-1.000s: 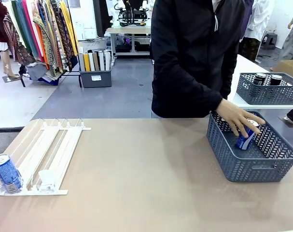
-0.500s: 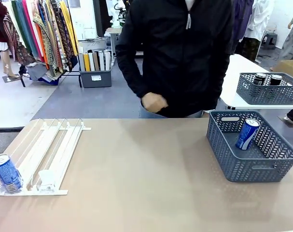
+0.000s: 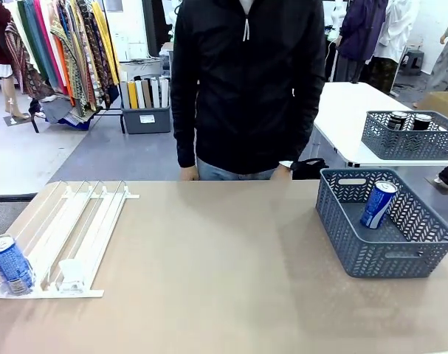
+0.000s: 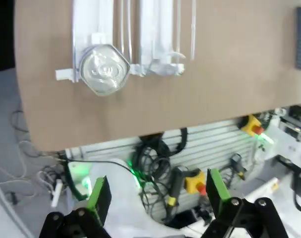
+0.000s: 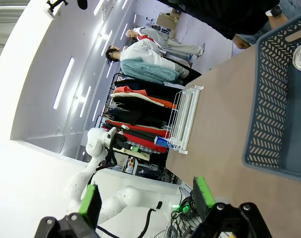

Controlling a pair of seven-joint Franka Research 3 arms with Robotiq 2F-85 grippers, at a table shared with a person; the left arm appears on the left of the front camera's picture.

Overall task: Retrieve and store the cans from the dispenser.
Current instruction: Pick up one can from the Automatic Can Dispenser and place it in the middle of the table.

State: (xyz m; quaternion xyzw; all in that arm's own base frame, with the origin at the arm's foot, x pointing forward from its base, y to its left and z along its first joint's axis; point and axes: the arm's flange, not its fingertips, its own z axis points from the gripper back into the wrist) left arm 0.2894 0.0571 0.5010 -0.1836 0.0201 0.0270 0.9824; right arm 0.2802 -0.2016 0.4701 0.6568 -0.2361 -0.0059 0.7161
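Person (image 3: 246, 88) has stepped back, blue can (image 3: 378, 204) leaning inside basket (image 3: 371, 254).

Left gripper (image 4: 157, 191), right gripper (image 5: 146, 196) both agape

Grey floor (image 3: 179, 151) stretches behind the tan table (image 3: 224, 280). A rack of colourful garments (image 3: 69, 44) stands far left, with a grey bin (image 3: 146, 118) just beside it. There's a white table (image 3: 349, 110) far right, and long ceiling light strips (image 5: 66, 82) glowing bright.
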